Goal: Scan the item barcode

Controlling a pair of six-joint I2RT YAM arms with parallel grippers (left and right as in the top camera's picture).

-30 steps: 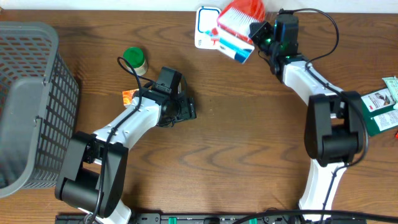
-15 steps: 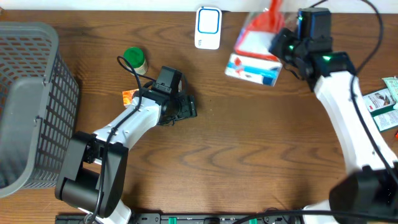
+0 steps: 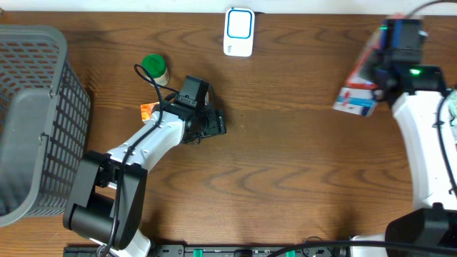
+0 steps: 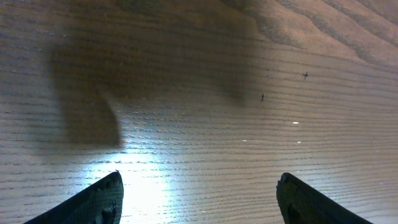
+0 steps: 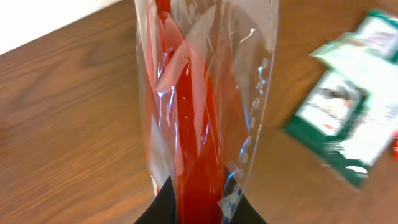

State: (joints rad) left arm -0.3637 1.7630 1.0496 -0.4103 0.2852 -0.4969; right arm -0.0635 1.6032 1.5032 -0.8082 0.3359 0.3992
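A red item in a clear plastic sleeve with a blue-and-white card [image 3: 355,93] hangs over the table's far right, and my right gripper [image 3: 380,66] is shut on it. In the right wrist view the red packet [image 5: 199,106] rises straight out of the closed right gripper [image 5: 200,208]. The white and blue scanner [image 3: 239,31] lies at the back centre, well left of the packet. My left gripper [image 3: 214,123] rests low over the wood at centre left, open. In the left wrist view the left gripper [image 4: 199,199] has only bare table between its fingers.
A grey mesh basket [image 3: 36,121] fills the left side. A green-lidded jar [image 3: 155,68] and a small orange thing [image 3: 148,110] sit by the left arm. Green packets [image 5: 348,112] lie on the table to the right of the held packet.
My right arm has carried the packet from over the scanner rightward and a little toward the front. The scanner is now uncovered. The left arm has not moved.
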